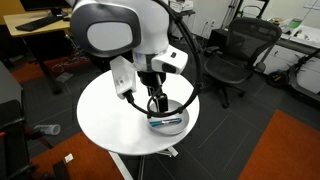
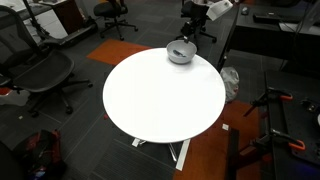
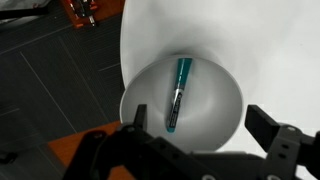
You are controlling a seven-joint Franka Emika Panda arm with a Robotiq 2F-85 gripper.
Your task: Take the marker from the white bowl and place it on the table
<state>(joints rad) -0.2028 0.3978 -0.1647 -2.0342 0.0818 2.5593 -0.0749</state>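
Fingers (image 3: 135, 122) of the gripper (image 3: 200, 135) frame the bottom of the wrist view, spread wide apart and holding nothing. Just beyond them the marker (image 3: 178, 95) lies inside the bowl (image 3: 225, 100), teal cap at the far end. The bowl sits at the table (image 3: 280, 50) edge. In an exterior view the gripper (image 1: 157, 103) hangs just above the bowl (image 1: 170, 124); chairs (image 1: 240, 50) stand behind.

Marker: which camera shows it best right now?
The wrist view: the marker lies in full sight inside the white bowl, ahead of the open jaws. In both exterior views the white bowl shows, but in the second the marker is too small to make out clearly.
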